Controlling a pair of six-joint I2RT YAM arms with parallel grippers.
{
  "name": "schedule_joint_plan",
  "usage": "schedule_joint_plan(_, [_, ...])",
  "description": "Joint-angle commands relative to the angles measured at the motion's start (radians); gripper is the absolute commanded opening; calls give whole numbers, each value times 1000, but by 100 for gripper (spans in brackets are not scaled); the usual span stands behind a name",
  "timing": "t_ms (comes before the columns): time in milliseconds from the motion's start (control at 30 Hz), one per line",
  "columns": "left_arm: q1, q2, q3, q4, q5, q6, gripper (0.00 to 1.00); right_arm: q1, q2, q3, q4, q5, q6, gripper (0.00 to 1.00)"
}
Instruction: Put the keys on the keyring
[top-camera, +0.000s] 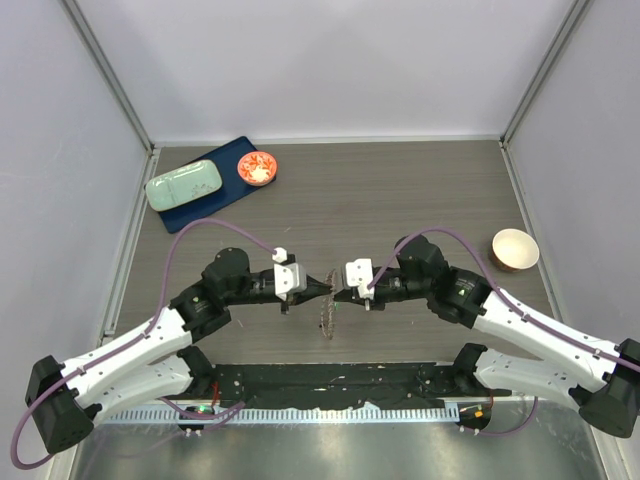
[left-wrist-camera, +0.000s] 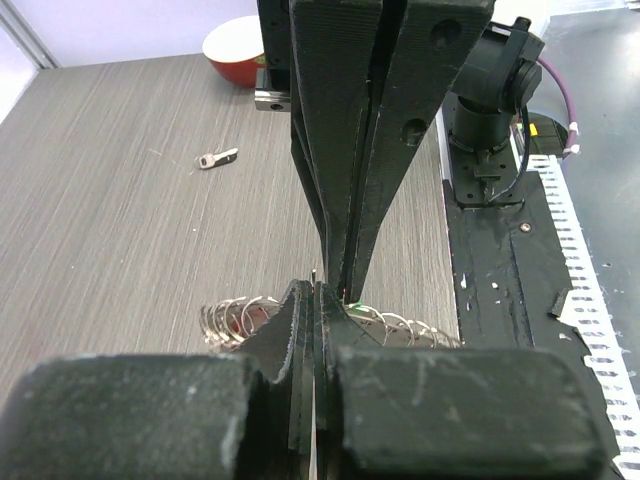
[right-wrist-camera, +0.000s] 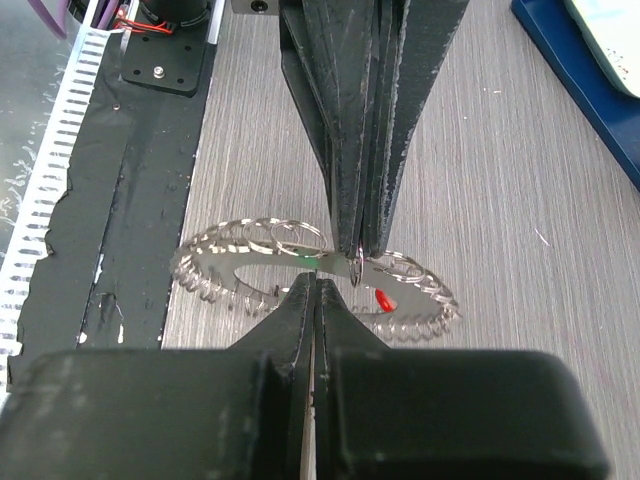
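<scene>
While the keyring looks thin and edge-on from above, near the front of the table, the right wrist view shows its green tag and red tag, with the left gripper and right gripper clenched tip to tip at its rim, hiding what they pinch.

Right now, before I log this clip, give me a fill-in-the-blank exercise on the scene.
1. The left gripper and right gripper are both ___, with their tips meeting at the keyring.
2. At the keyring, a green tag and a ___ tag show.
3. The pale green case lies on the ___ tray.
Missing words: shut; red; blue.
</scene>
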Motion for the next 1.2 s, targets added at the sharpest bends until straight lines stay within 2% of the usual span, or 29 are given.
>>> schedule_joint_plan(0, [4,-24,10,94,7,-6,0,7,-12,8,13,20,-5,1])
schedule_joint_plan(200, [3,-26,6,94,-7,-6,0,7,-49,1,31,53,3,1])
schedule_joint_plan(467, [4,-33,-12,132,-57,-92,0,7,-121,-35,97,92,82,1])
schedule_joint_plan(567, [1,-42,-75,235,-113,-185,0,7,-136,-67,149,113,134,1])
schedule_joint_plan(700, [3,-42,-226,526,-183,-251,0,6,-161,-114,225,132,184,1])
schedule_joint_plan(967, [3,-21,-366,796,-234,-294,0,6,-133,-141,264,158,211,1])
schedule_joint_plan(1167, [3,-19,-461,841,-268,-339,0,6,-70,-159,318,184,277,1])
